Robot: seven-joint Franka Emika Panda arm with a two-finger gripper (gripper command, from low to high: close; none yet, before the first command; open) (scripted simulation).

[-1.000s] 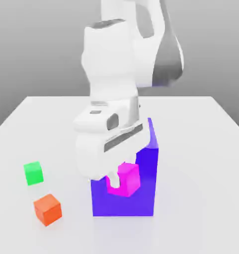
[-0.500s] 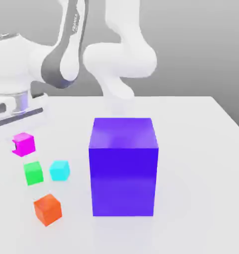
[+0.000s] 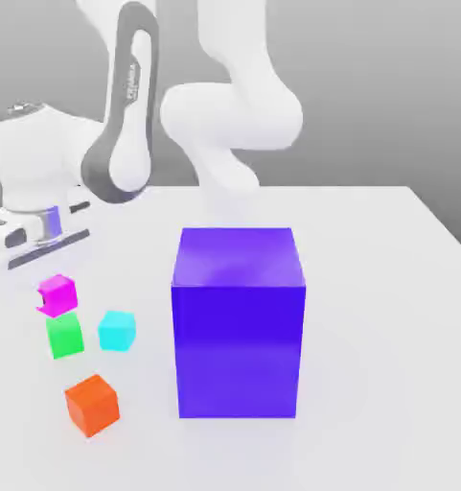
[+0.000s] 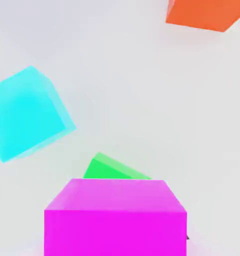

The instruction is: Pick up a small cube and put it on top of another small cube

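Magenta cube (image 3: 57, 293) is the item under inspection; we find it at the exterior view's left, raised off the table and held above the green cube (image 3: 64, 337), with a clear gap still between them. We note it is pinched in the gripper (image 3: 44, 299), whose fingers are drawn in tight against it; a small white fingertip shows at the cube's left face. The magenta cube does not yet rest its weight on the green one.

In the hand view, we see the magenta cube (image 4: 115, 217) close to the camera with a corner of the green cube (image 4: 113, 169) showing beyond it, so the two are not squarely aligned from that angle.

Moving right in the exterior view, we record a cyan cube (image 3: 117, 330) just beside the green one, apart from it by a narrow gap. An orange cube (image 3: 91, 404) lies nearer the camera, separate from both. The white arm (image 3: 128, 115) bends over from the rear centre toward the left.

Further right stands the large purple block (image 3: 238, 321), upright on the white table (image 3: 387, 336), well apart from the small cubes.
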